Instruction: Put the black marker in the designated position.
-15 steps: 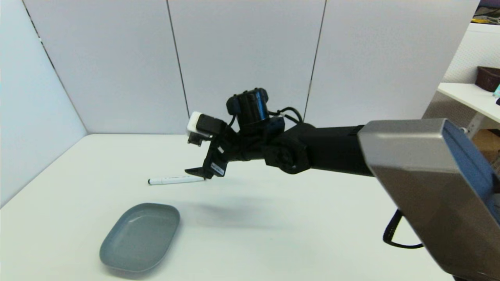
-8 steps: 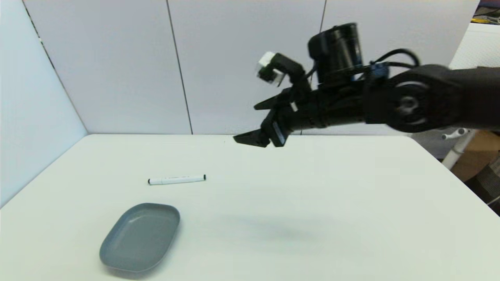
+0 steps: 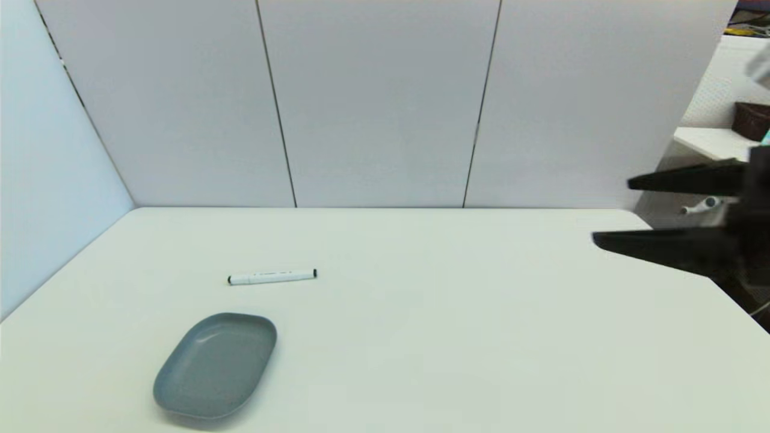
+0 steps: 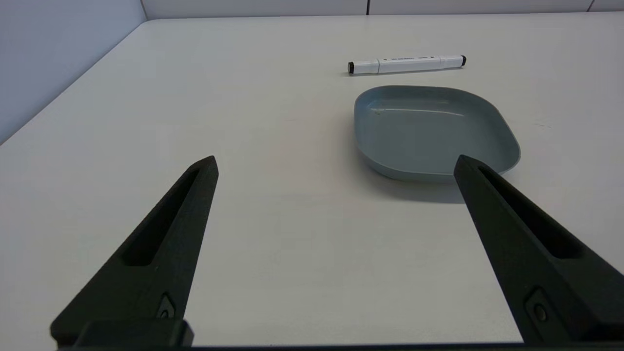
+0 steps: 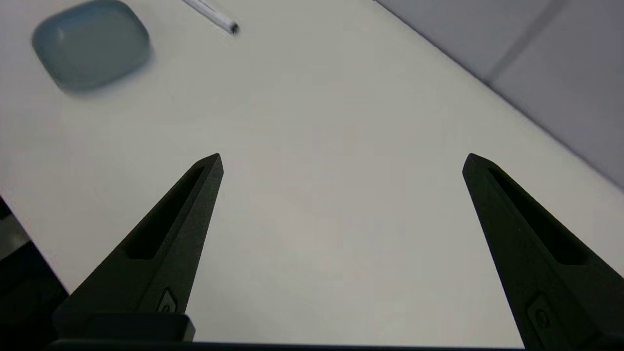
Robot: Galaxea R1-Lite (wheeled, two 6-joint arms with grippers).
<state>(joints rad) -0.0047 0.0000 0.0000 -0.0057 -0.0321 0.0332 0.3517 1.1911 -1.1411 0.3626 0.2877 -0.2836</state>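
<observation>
The black marker [image 3: 272, 276], a slim white barrel with black tips, lies flat on the white table [image 3: 421, 313], just beyond the grey dish [image 3: 216, 364]. Both also show in the left wrist view: marker [image 4: 406, 64] behind the dish [image 4: 434, 129]. My right gripper [image 3: 610, 210] hangs open and empty at the table's far right edge, well away from the marker; its wrist view catches one end of the marker [image 5: 217, 16] and the dish [image 5: 90, 43] in the distance. My left gripper [image 4: 336, 163] stays open low over the table, short of the dish.
Grey partition walls [image 3: 373, 102] close off the back and left of the table. A side table with a dark box [image 3: 751, 120] stands beyond the right edge.
My right arm has swung up and away from the marker, from beside its right end to the table's far right edge. The marker and dish have not moved.
</observation>
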